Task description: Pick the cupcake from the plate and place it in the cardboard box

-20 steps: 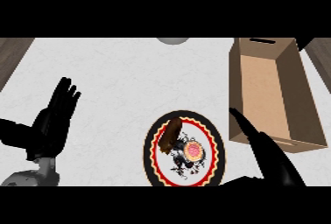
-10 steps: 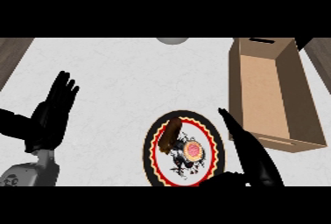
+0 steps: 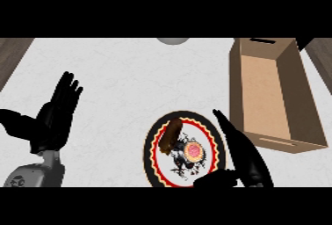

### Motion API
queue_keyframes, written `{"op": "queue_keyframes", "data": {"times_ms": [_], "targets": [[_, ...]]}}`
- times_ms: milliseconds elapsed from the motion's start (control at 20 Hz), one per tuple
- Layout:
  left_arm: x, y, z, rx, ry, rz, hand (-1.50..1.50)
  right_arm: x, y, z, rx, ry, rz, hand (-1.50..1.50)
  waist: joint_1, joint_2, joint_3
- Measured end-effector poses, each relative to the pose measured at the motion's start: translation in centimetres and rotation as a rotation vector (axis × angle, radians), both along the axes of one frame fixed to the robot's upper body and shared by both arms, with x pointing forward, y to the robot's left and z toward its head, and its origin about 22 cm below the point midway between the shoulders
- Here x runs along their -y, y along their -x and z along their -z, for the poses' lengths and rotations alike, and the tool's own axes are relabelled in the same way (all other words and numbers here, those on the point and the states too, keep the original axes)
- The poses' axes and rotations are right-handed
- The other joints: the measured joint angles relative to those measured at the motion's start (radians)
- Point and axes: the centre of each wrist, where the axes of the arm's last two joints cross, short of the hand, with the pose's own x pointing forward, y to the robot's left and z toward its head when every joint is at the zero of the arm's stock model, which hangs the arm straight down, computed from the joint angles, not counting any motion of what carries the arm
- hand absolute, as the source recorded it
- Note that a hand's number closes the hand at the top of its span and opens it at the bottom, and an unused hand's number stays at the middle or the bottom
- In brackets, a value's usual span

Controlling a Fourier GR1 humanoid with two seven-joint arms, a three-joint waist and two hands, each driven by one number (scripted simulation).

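Observation:
A round plate [image 3: 154, 145] with a red, yellow and black rim lies at the lower middle of the counter. On it rests the cupcake [image 3: 193, 150], a small pink and orange round, with a brown piece [image 3: 171, 136] beside it at the left. My right hand [image 3: 243, 156] stands open at the plate's right edge, straight fingers pointing up and away, thumb [image 3: 214, 180] low beside the plate; it does not hold the cupcake. My left hand [image 3: 55, 116] rests open at the left, fingers up. The cardboard box [image 3: 269, 94] lies open at the upper right.
A grey round object [image 3: 172, 40] shows at the counter's far edge, top middle. Dark wood strips [image 3: 13, 55] run along the counter's left and right sides. White counter [image 3: 130, 79] stretches between my left hand and the box.
My right hand has moved left and a little up, from the lower right towards the plate's right edge. My left hand has drifted slightly. Plate, cupcake and box stay put.

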Motion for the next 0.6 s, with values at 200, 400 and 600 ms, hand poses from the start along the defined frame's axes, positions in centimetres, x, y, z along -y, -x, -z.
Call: {"op": "queue_keyframes", "data": {"times_ms": [200, 400, 600], "targets": [[-0.5, 0.9, -0.4, 0.001, -0.003, 0.004, 0.0, -0.7, -1.0, 0.9, -0.013, 0.032, 0.011, -1.5, 0.002, 0.0, 0.0], [-0.7, 0.5, 0.4, -0.001, -0.002, 0.008, 0.0, -1.4, -0.8, 1.7, -0.019, 0.051, 0.018, -1.5, 0.001, 0.0, 0.0], [-1.1, 1.1, 0.9, -0.003, -0.003, 0.008, 0.0, -1.5, -1.1, 2.3, -0.022, 0.062, 0.017, -1.5, 0.001, 0.0, 0.0]]}}
